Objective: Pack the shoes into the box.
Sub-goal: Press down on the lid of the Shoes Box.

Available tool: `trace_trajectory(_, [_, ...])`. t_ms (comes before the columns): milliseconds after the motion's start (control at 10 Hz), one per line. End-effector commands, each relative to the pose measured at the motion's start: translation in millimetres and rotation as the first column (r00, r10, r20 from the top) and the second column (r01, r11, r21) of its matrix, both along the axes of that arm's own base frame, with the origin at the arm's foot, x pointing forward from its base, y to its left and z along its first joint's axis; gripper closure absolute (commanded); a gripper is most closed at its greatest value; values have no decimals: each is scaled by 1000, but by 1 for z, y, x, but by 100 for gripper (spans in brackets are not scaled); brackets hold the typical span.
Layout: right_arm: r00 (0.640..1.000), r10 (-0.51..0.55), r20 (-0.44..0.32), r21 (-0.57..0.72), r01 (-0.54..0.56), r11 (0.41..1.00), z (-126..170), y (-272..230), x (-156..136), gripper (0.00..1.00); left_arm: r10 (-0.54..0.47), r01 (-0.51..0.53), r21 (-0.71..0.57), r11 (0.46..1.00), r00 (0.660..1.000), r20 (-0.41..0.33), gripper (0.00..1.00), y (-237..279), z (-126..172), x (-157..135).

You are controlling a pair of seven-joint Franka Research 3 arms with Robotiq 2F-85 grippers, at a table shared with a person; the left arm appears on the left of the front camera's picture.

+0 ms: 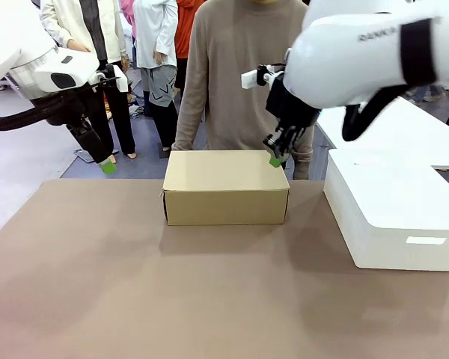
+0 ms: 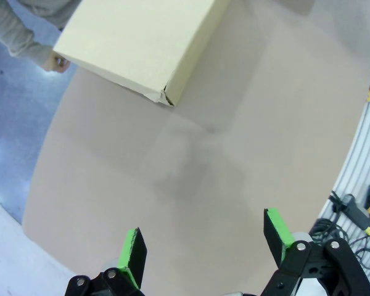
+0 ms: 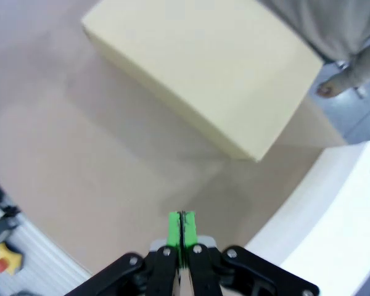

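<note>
The tan cardboard box (image 1: 224, 196) stands with its lid down at the middle of the far side of the brown table (image 1: 97, 299). The shoes are hidden from view. My right gripper (image 1: 275, 158) hovers shut and empty well above the table, in front of the box's near right corner. Its own wrist view looks down past the shut green pads (image 3: 182, 228) at the box (image 3: 203, 80). My left gripper (image 1: 107, 166) hangs high over the table's left part, clear of the box. In the left wrist view it (image 2: 205, 243) is open and empty, with the box (image 2: 142, 43) far ahead.
A large white block (image 1: 393, 213) takes up the table's right side, close to the box. A person (image 1: 239, 75) stands right behind the box, hands (image 3: 327, 89) down at its far side. Bare tabletop lies in front and to the left.
</note>
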State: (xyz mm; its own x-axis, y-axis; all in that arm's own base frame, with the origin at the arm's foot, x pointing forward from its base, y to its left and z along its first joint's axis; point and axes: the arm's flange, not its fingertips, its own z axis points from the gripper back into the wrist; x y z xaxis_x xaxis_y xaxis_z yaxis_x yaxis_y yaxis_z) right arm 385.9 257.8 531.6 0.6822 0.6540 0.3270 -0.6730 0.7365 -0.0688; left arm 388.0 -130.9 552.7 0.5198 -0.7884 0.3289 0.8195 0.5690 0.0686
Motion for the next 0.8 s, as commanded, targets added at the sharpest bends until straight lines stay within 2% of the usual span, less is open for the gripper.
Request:
trace_trajectory(0, [1000, -18, -15, 19, 18, 1000, -8, -18, -35, 57, 2, -2, 7, 1000, 1000, 5, 0, 1, 2, 1])
trace_trajectory(300, [998, -61, -18, -12, 60, 998, -27, -32, -63, 0, 2, -2, 7, 1000, 1000, 5, 0, 1, 2, 1])
trace_trajectory(700, [994, -114, 3, -13, 114, 993, -50, -41, -73, 0, 2, -2, 7, 1000, 1000, 5, 0, 1, 2, 1])
